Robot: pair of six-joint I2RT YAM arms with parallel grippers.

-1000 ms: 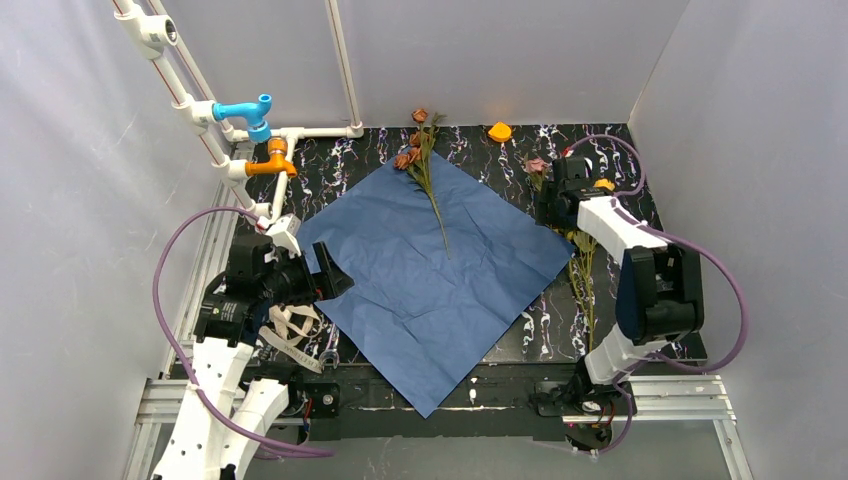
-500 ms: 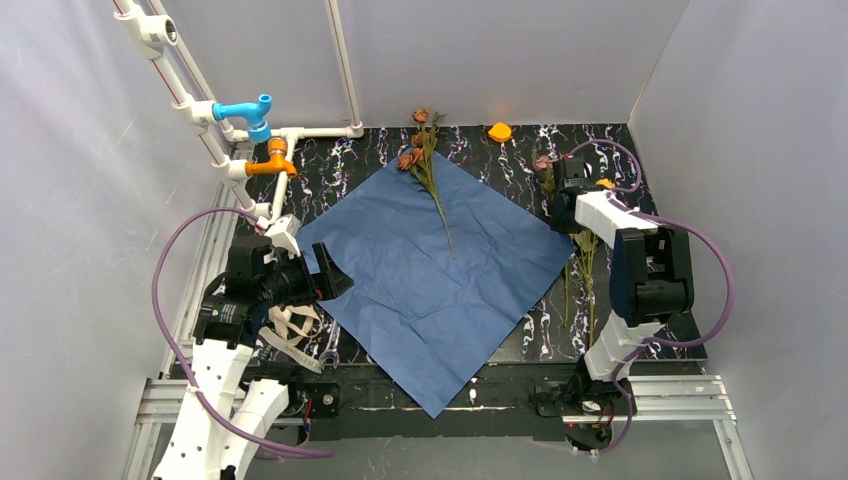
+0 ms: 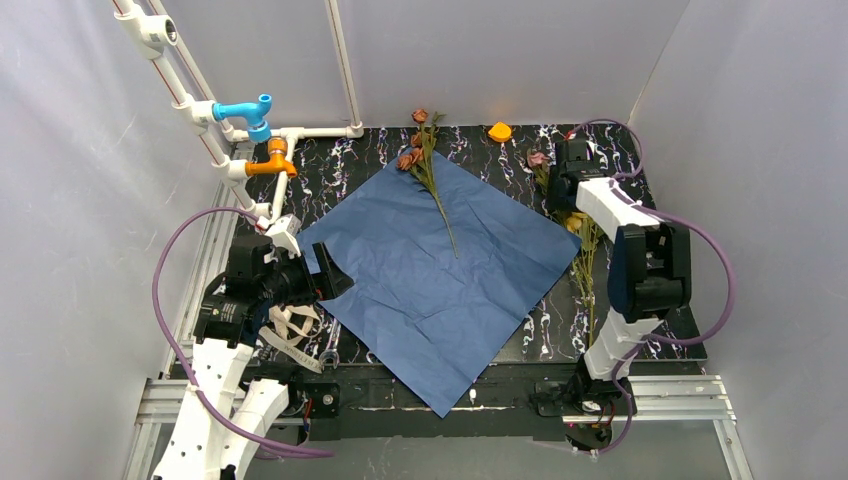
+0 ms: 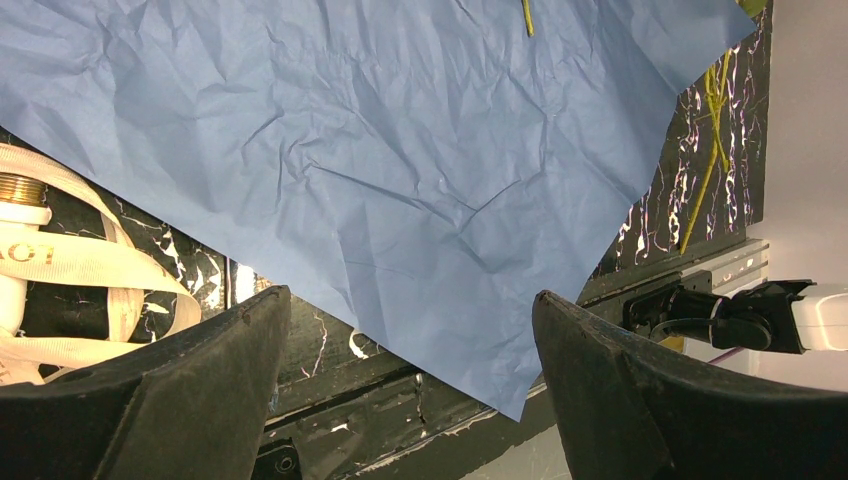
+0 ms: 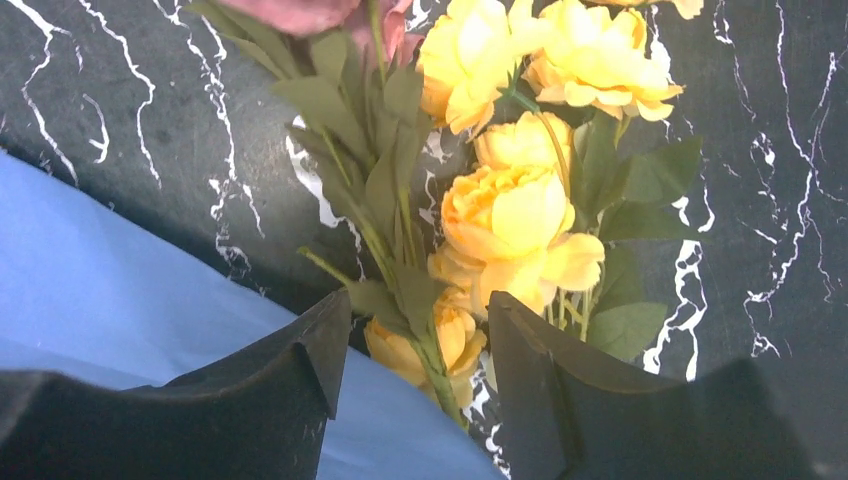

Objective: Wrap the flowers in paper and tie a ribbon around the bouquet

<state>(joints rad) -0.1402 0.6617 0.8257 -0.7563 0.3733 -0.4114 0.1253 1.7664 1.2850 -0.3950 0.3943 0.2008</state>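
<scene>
The blue paper point(image 3: 430, 270) lies flat as a diamond on the black marbled table; one stem with pink-brown heads point(image 3: 408, 157) rests across its far corner. The yellow flowers point(image 3: 583, 260) lie on the table just right of the paper. My right gripper point(image 3: 558, 195) is low over their heads. In the right wrist view a yellow rose point(image 5: 510, 210) and a pink flower's green stem sit between the spread jaws of the right gripper point(image 5: 418, 310), untouched, with the paper's edge point(image 5: 100, 290) beneath. My left gripper point(image 3: 335, 275) hangs open at the paper's left edge point(image 4: 380, 150). The cream ribbon point(image 3: 290, 330) is heaped beside it.
White pipes with a blue valve point(image 3: 245, 110) and an orange valve point(image 3: 272, 160) run along the back left. A small orange object point(image 3: 499, 131) sits by the back wall. White walls close in three sides. A brass fitting point(image 4: 20, 187) lies by the ribbon point(image 4: 90, 265).
My right arm has moved toward the back wall along the yellow flowers, and the bunch has shifted slightly beside the paper. The left arm and ribbon have not moved, but the paper has shifted slightly to the right.
</scene>
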